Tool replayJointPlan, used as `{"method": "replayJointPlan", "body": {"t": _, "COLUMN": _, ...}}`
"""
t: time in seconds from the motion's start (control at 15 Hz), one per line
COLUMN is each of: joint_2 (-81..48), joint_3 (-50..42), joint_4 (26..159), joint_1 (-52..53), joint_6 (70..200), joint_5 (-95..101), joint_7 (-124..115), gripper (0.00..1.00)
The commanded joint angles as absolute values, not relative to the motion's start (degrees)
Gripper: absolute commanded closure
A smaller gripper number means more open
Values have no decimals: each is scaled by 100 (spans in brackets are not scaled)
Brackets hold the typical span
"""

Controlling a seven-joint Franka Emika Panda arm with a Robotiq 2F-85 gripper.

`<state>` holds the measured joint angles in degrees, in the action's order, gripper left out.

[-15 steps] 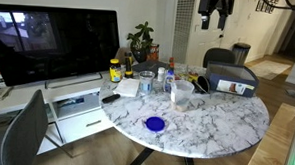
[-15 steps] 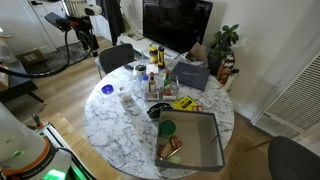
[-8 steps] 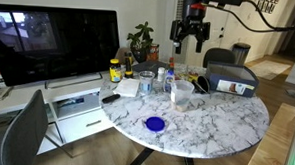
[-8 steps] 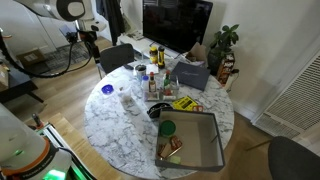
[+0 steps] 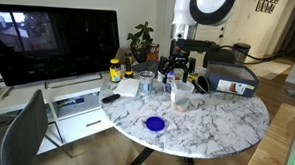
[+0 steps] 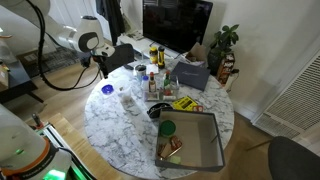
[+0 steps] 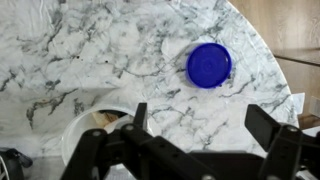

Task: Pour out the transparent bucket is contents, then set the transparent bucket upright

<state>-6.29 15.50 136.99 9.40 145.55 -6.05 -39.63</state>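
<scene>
Lower left of wrist view: transparent bucket (image 7: 78,135) standing upright on marble table (image 7: 80,50), tan contents (image 7: 105,118) lying inside. Gripper (image 7: 198,112) hovering above, jaws spread, holding nothing, sitting offset toward blue disc (image 7: 209,63). Judgement: needing recentring over bucket rim before descending.

Bare marble tabletop (image 7: 80,50) is left open around the blue disc (image 7: 209,63). In an exterior view, the transparent bucket (image 5: 182,92) is hemmed in by crowded bottles (image 5: 148,81) and a grey tray (image 5: 233,70).
</scene>
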Motion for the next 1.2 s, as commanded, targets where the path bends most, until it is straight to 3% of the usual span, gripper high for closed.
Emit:
{"method": "replayJointPlan", "body": {"t": 0.0, "joint_2": -736, "joint_3": 1321, "joint_4": 13747, "joint_1": 1134, "joint_6": 14645, "joint_5": -636, "joint_7": -3920, "gripper": 0}}
{"method": "replayJointPlan", "body": {"t": 1.13, "joint_2": -1616, "joint_3": 698, "joint_4": 13164, "joint_1": 1363, "joint_6": 15003, "joint_5": 181, "joint_7": -4184, "gripper": 0}}
